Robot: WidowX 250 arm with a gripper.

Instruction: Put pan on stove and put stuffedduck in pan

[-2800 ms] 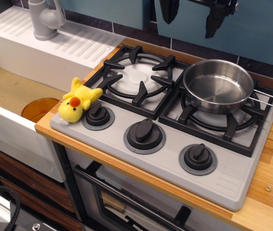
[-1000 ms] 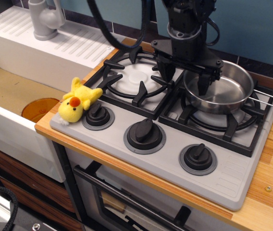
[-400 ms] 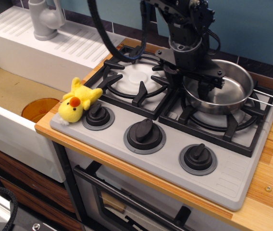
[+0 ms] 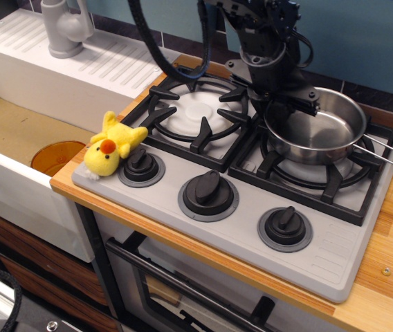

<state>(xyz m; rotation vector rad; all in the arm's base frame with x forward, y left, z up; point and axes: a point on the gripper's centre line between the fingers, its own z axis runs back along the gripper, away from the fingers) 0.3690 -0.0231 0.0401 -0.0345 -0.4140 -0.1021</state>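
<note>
Stainless steel fills the right of centre of the frame: our pan sits on the right-hand burner grate of the stove, its two-wire handle running off toward the right edge. Our gripper is down at the pan's left rim, and its black fingers seem to straddle that rim, one inside the bowl and one outside. Whether they are clamped on the metal or merely resting there, we cannot tell from this angle, since the wrist hides the tips.

We judge the pan step is the one in hand, and only just beginning, as the pan still lies on the grate. The stuffedduck lies at the left of the frame, on the front left corner of the cooktop, touching the leftmost knob and well apart from the pan.

Next we would lift the pan by the rim, clear of the grate.
</note>
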